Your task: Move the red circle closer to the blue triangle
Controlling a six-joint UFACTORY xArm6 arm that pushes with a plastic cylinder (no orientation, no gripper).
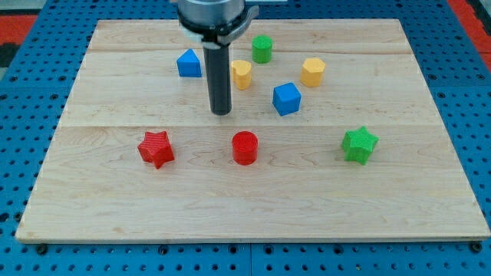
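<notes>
The red circle (245,147) sits on the wooden board a little below the view's middle. The blue triangle (189,64) lies toward the view's top left of centre. My tip (222,113) is at the end of the dark rod, between the two: above and slightly left of the red circle, below and right of the blue triangle. It touches neither block.
A red star (156,148) lies left of the red circle. A yellow block (242,74) stands just right of the rod, a green block (262,48) above it. A blue cube (286,99), a yellow hexagon (312,71) and a green star (359,145) lie to the right.
</notes>
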